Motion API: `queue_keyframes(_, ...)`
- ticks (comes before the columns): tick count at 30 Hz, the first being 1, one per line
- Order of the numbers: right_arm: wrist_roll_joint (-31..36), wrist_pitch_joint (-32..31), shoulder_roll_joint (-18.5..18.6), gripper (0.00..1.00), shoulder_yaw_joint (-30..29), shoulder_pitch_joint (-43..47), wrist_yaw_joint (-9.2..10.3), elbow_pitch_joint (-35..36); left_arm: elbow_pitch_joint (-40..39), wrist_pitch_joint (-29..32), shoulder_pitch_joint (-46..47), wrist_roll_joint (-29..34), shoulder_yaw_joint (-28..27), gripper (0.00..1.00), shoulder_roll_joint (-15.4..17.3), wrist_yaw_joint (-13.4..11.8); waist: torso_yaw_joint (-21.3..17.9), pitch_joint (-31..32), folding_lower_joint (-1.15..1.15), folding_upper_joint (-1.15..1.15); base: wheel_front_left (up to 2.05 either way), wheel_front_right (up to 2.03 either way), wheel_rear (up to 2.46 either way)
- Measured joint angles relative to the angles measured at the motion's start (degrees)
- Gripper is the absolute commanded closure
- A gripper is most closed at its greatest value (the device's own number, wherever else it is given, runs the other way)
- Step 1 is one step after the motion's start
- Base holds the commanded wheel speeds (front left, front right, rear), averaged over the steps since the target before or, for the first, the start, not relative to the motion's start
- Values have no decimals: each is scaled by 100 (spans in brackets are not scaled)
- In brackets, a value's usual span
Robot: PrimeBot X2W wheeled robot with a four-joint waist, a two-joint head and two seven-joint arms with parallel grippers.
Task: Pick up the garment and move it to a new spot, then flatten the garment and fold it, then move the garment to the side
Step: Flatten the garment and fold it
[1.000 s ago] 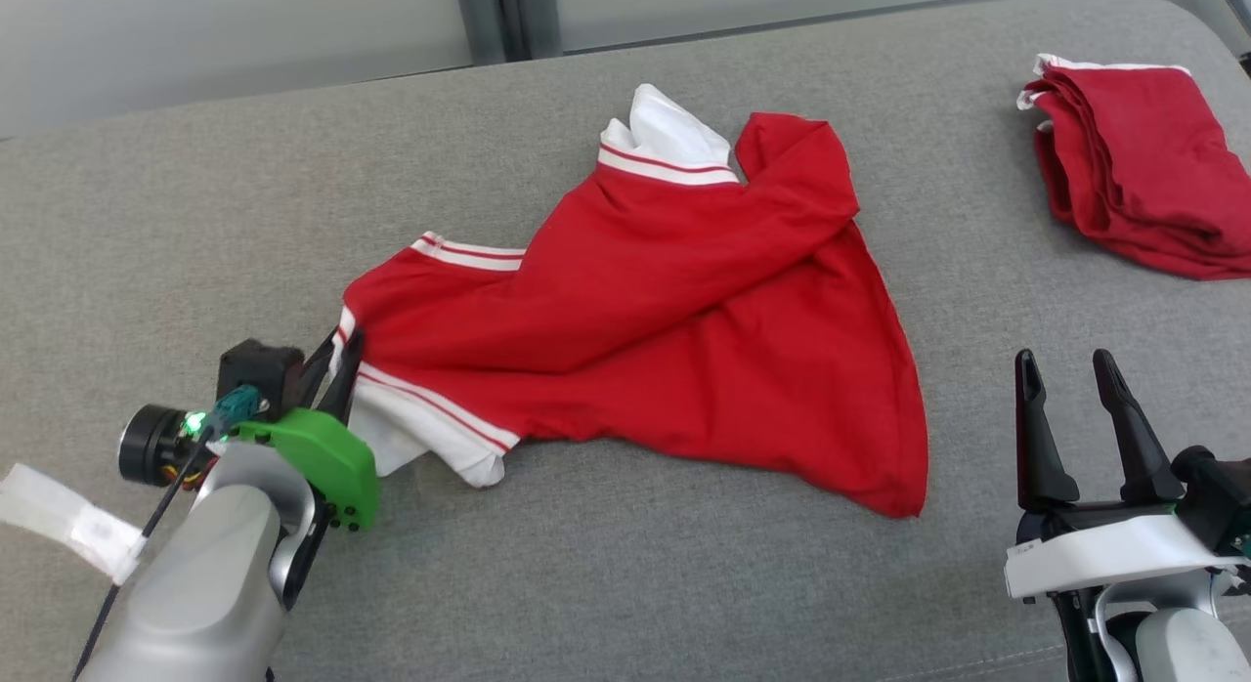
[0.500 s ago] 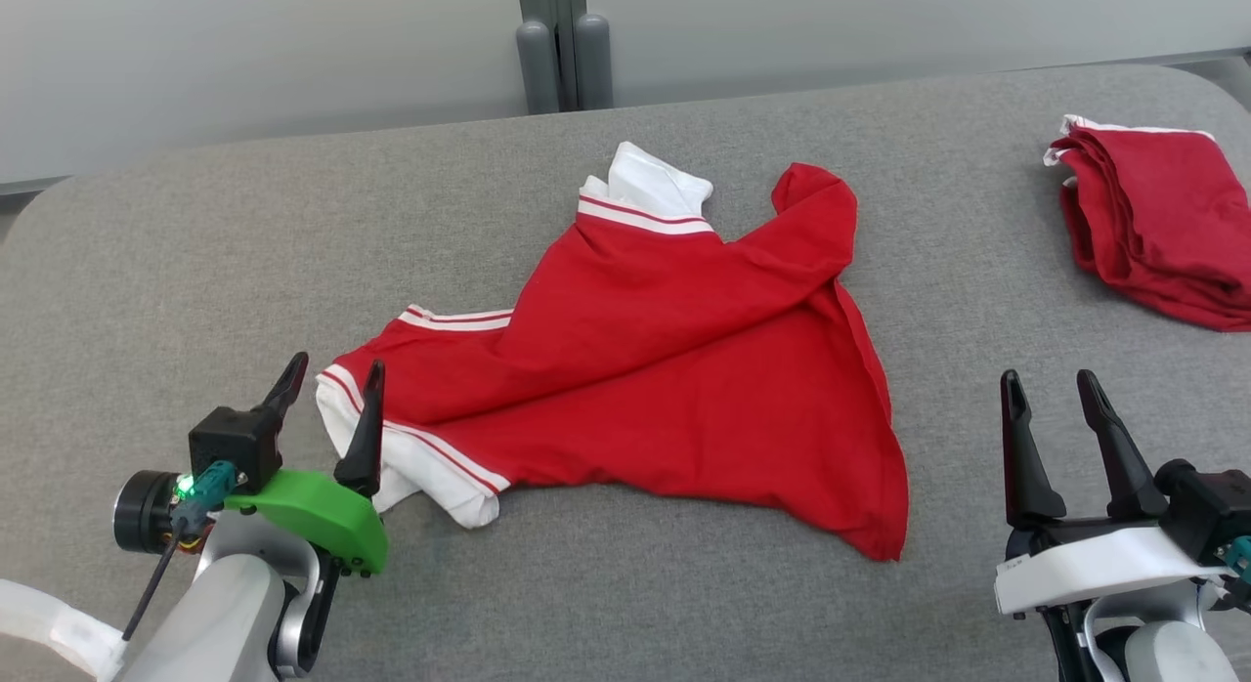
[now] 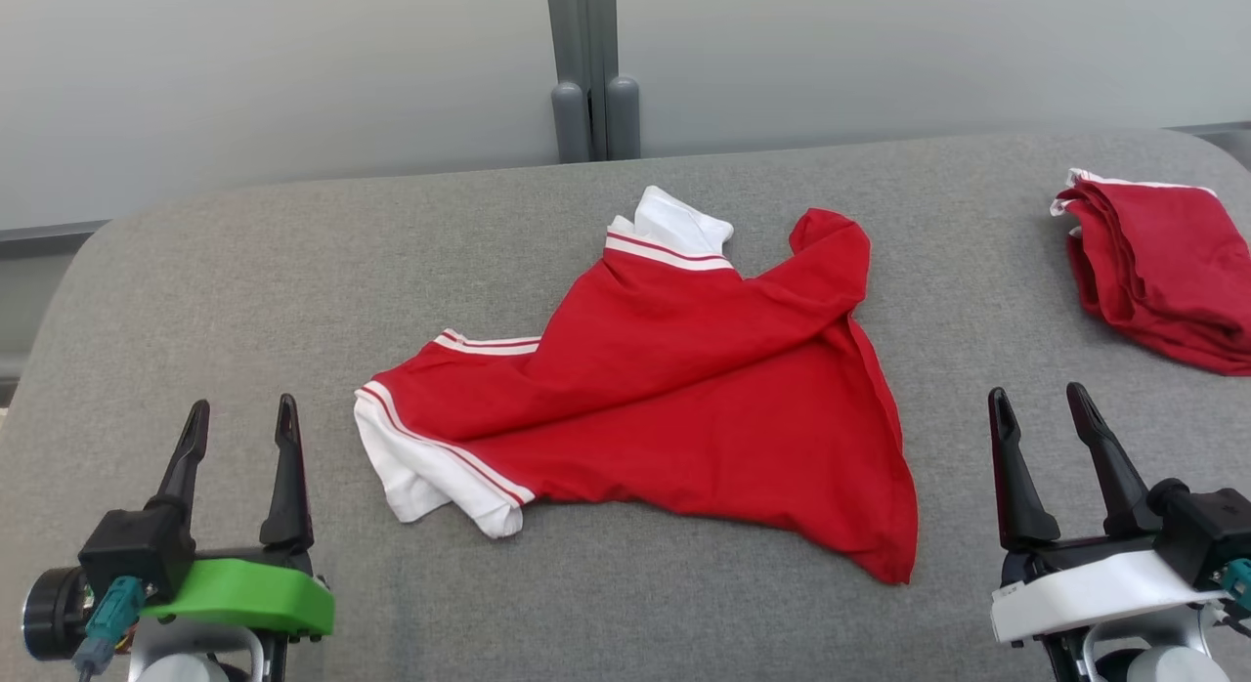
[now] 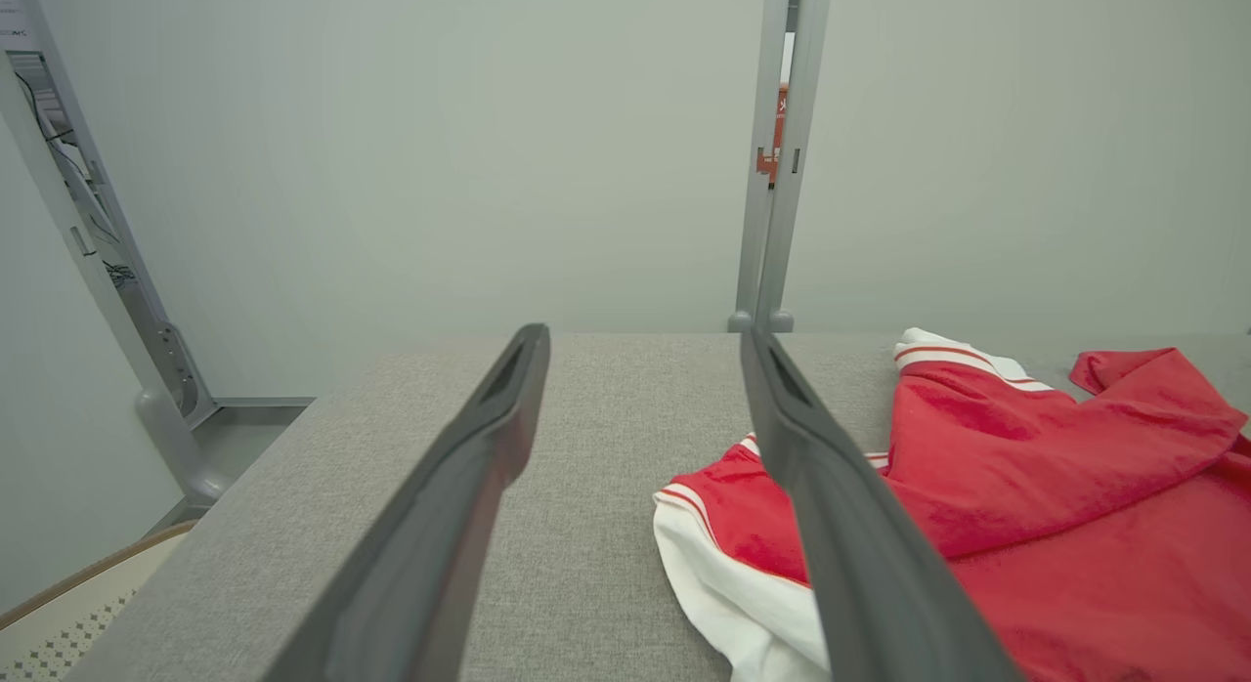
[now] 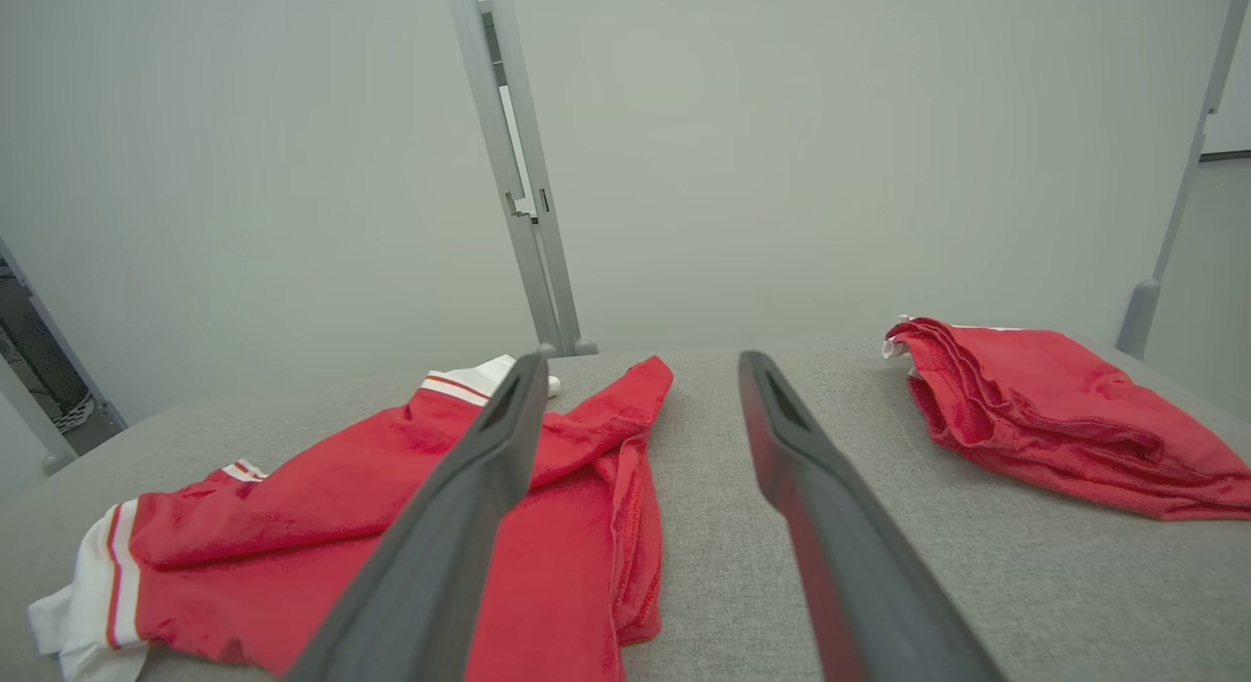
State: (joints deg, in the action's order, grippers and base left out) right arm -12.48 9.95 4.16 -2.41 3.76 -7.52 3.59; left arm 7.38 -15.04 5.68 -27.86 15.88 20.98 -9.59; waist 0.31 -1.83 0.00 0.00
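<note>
Across the middle of the grey desk (image 3: 293, 272), the crumpled red garment (image 3: 674, 389) lies with its long axis running roughly left to right. Its white-banded sleeve (image 3: 430, 472) points near-left and a loose hem corner (image 3: 894, 555) near-right, while a folded red pile (image 3: 1163, 262) sits apart by the far-right corner. Both claws hover at the near edge, wide and empty, the left claw (image 3: 242, 406) just beside the sleeve and the right claw (image 3: 1036, 394) near the hem corner, so the left arm seems slightly nearer and flattening likely wants one claw per end.

Garment (image 3: 674, 389) soft matt cloth; table (image 3: 244, 301) rough gray fabric.
</note>
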Motion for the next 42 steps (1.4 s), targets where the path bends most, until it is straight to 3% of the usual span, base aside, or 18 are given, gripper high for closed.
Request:
queue_keyframes(12,73,-205,-14,0,170,430,0,510,-534,-1,-776,282,-394,0,-183,115,171,201,0,0,0,0,0)
queue_keyframes(23,110,-231,-59,0,204,579,0,511,-419,-1,-860,343,-426,0,-250,401,225,202,0,0,0,0,0)
queue_keyframes(42,153,-237,-96,0,207,610,0,485,-246,-1,-858,516,-599,0,-413,565,214,202,0,0,0,0,0)
